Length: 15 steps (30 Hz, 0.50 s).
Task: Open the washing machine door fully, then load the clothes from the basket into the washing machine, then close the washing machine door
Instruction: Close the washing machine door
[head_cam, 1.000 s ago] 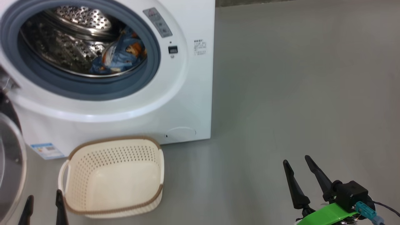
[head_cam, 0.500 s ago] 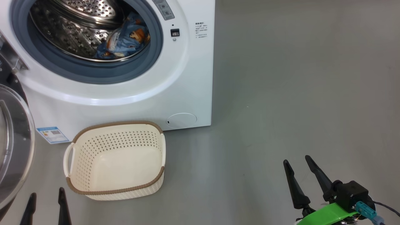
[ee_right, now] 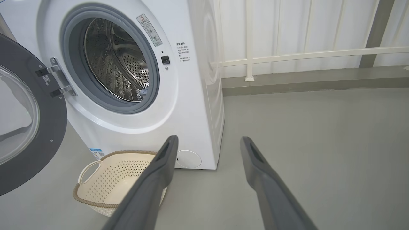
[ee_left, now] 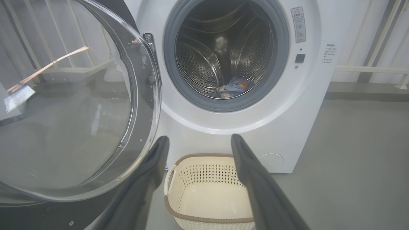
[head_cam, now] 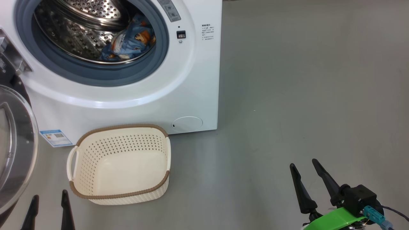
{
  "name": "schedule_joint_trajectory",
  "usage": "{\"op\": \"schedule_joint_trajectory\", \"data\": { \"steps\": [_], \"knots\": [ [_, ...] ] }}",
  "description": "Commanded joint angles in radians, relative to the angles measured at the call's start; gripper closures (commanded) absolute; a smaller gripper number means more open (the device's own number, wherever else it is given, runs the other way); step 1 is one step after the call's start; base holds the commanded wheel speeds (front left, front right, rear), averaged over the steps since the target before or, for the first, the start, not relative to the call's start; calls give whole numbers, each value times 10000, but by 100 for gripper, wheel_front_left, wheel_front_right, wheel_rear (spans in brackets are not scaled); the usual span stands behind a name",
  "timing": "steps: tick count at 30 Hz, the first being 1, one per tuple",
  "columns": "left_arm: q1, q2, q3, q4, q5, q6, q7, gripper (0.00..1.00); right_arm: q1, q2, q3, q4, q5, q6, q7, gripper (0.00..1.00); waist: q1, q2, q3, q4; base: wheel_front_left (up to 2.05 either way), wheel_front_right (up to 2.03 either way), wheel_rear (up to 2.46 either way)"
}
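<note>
- The door (head_cam: pixel 14 150) stands swung open at the left of the washer (head_cam: pixel 195 80).
- The clothes (head_cam: pixel 129 43) lie bunched in the drum (head_cam: pixel 73 41), at its lower right.
- The basket (head_cam: pixel 127 143) sits on the floor (head_cam: pixel 287 95) just in front of the washer, below the opening.
- The left pincer (head_cam: pixel 49 195) is spread, gripping nothing, near the basket's left corner.
- The right pincer (head_cam: pixel 303 163) is spread, gripping nothing, over the floor well right of the basket.

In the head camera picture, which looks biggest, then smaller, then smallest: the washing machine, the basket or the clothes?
1. washing machine
2. basket
3. clothes, lying deep in the drum, so being farther away may shrink them.
</note>
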Motion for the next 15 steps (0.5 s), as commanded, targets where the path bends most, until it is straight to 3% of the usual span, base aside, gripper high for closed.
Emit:
{"op": "schedule_joint_trajectory", "data": {
  "steps": [1, 15],
  "knots": [
    [-333, 112, 278, -293, 17, 51, -55, 0, -249, -46, 206, -220, -76, 16, -49, 0, 0, 0, 3, 3, 0, 0, 0],
    [-250, 112, 233, -333, 95, 128, -55, 0, -164, -42, 157, -226, -126, 16, -49, 0, 0, 0, -113, 159, 0, 0, 0]
  ]
}}
